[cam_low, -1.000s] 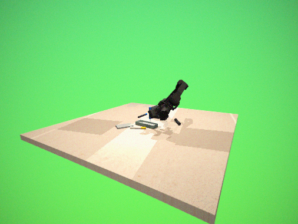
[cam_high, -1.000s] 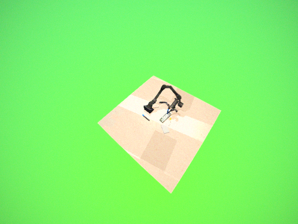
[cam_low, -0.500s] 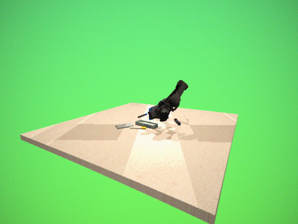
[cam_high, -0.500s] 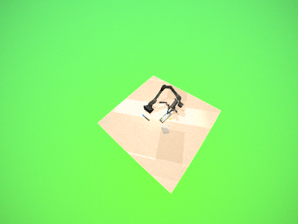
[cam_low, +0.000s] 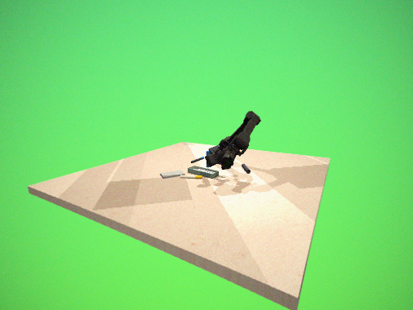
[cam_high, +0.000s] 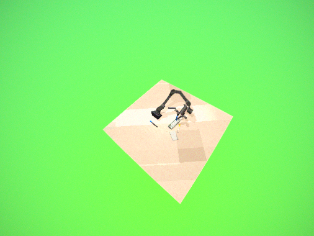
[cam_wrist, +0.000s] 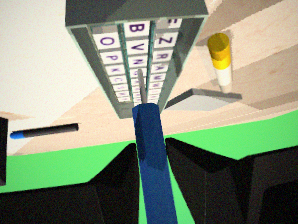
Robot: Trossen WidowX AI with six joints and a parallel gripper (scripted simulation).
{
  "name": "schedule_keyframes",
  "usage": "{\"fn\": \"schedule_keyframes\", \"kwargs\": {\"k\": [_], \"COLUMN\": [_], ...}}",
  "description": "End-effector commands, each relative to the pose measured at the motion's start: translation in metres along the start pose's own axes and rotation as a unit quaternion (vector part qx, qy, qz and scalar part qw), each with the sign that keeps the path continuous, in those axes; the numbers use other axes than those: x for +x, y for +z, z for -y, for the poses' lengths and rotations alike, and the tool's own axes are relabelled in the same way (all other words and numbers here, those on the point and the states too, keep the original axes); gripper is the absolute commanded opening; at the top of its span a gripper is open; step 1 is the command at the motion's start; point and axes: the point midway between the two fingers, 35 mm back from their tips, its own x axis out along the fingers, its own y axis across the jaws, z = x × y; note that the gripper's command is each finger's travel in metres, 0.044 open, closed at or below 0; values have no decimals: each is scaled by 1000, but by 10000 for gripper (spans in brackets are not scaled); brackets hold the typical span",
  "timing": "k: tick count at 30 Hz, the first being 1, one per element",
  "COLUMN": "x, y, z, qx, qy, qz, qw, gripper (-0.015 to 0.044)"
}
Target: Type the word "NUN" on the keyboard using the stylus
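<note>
My gripper (cam_high: 177, 117) (cam_wrist: 151, 147) is shut on the blue stylus (cam_high: 177, 118) (cam_low: 207, 153) (cam_wrist: 149, 125), whose thin grey tip points at the keyboard. The keyboard (cam_high: 174, 124) (cam_low: 197, 174) (cam_wrist: 135, 12) is a narrow grey-green case with white letter keys in three rows. In the wrist view the tip overlaps the middle row, at the lower edge of the N key (cam_wrist: 139, 62). The keys beyond it are small and partly hidden by the stylus. Whether the tip touches a key or hovers above it cannot be told.
A yellow and white marker (cam_high: 179, 126) (cam_low: 198, 177) (cam_wrist: 219, 50) and a flat grey slab (cam_high: 174, 136) (cam_low: 172, 174) (cam_wrist: 200, 100) lie near the keyboard. A black pen with a blue end (cam_high: 154, 123) (cam_low: 197, 160) (cam_wrist: 50, 131) and a dark cylinder (cam_high: 172, 108) (cam_low: 246, 168) lie farther off.
</note>
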Motion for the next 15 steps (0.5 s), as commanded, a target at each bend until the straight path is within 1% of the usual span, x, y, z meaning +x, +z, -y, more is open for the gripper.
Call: {"fn": "schedule_keyframes", "kwargs": {"k": [1, 15], "x": [1, 4], "y": [1, 7], "z": [0, 0], "qx": [3, 3], "qy": [1, 1], "qz": [2, 2], "qw": [1000, 1000], "gripper": [81, 81]}}
